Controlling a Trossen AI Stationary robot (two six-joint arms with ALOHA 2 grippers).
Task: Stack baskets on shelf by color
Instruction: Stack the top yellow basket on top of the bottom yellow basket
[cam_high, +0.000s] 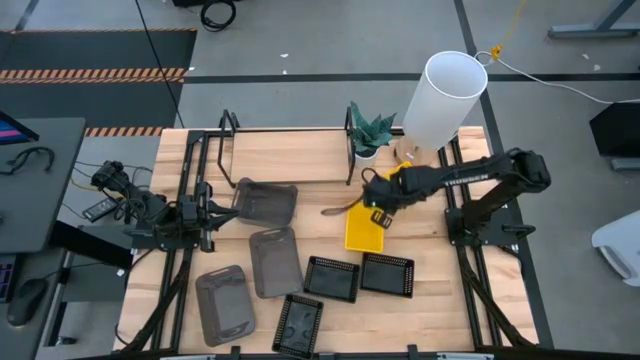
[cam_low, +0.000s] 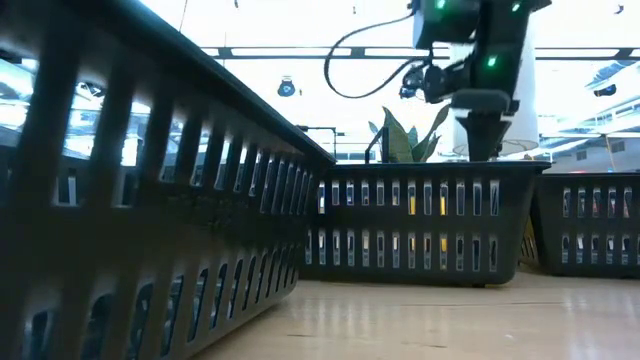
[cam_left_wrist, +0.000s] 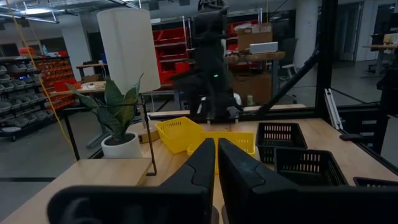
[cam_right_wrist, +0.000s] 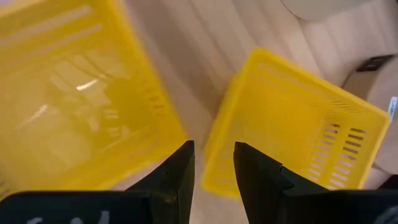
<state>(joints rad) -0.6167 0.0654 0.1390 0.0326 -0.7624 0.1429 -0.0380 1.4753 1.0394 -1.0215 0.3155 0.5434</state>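
Observation:
My right gripper (cam_right_wrist: 213, 158) is open and points down over the strip of bare table between two yellow baskets, one (cam_right_wrist: 68, 106) on one side and one (cam_right_wrist: 298, 124) on the other. From above, that gripper (cam_high: 376, 203) hovers at the far end of one yellow basket (cam_high: 364, 230), and the other yellow basket (cam_high: 401, 177) lies partly under the arm. Three black baskets (cam_high: 332, 278) (cam_high: 387, 273) (cam_high: 298, 325) and three grey baskets (cam_high: 265, 202) (cam_high: 274, 262) (cam_high: 222, 305) rest flat on the table. The shelf (cam_high: 290, 150) stands at the far edge. My left gripper (cam_high: 222, 212) waits shut at the left.
A potted plant (cam_high: 370, 135) stands at the shelf's right end loop, and a tall white cylinder (cam_high: 445, 95) rises beyond it. A black basket wall (cam_low: 150, 220) fills the near side of the low view. Bare wood shows between the grey baskets and the yellow ones.

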